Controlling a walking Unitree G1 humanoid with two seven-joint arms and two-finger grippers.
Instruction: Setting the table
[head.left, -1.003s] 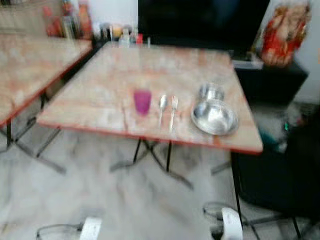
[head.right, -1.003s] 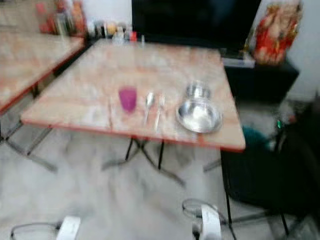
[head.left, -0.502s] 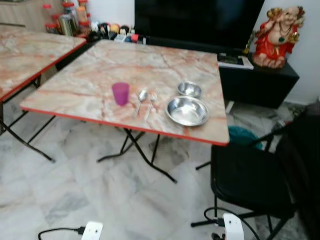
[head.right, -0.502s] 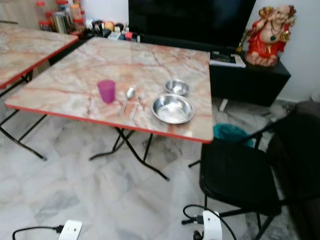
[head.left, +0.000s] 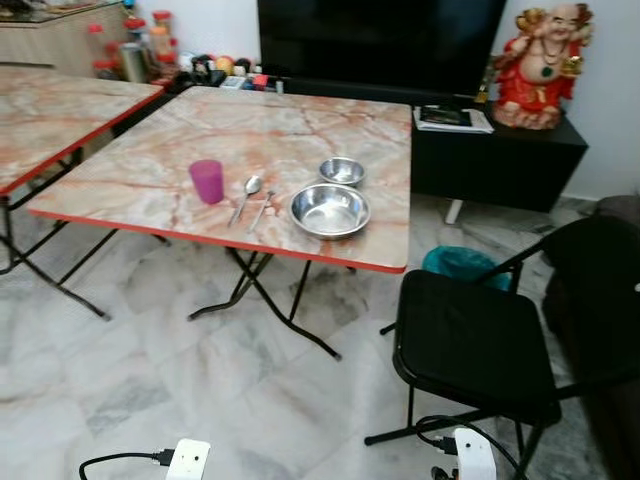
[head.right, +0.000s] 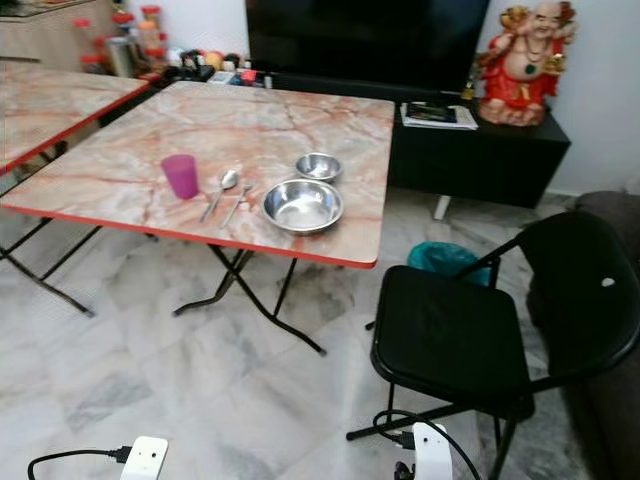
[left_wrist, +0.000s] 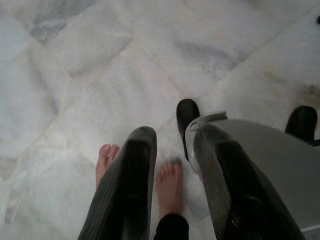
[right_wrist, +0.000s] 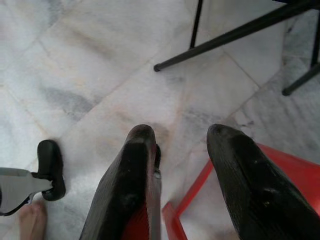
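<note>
On the marble table (head.left: 280, 125) with a red edge stand a purple cup (head.left: 207, 181), a spoon (head.left: 247, 195), a fork (head.left: 262, 208), a large steel bowl (head.left: 330, 210) and a small steel bowl (head.left: 341, 171) behind it, grouped near the front right. Both arms hang low, well short of the table. My left gripper (left_wrist: 175, 132) is open over the marble floor with nothing between its fingers. My right gripper (right_wrist: 181, 130) is open too, above the floor and a red plastic object (right_wrist: 280, 170).
A black folding chair (head.left: 475, 345) stands at the table's right front corner, its legs (right_wrist: 225, 37) close to my right gripper. A second table (head.left: 50, 110) is on the left. A black TV cabinet (head.left: 500, 150), statue (head.left: 540, 50) and teal bin (head.left: 462, 265) lie beyond. A person's bare feet (left_wrist: 167, 187) are beneath my left gripper.
The camera has moved and the blur is gone: the table now sits further left and smaller, the chair is fully in view. The things on the table have not shifted.
</note>
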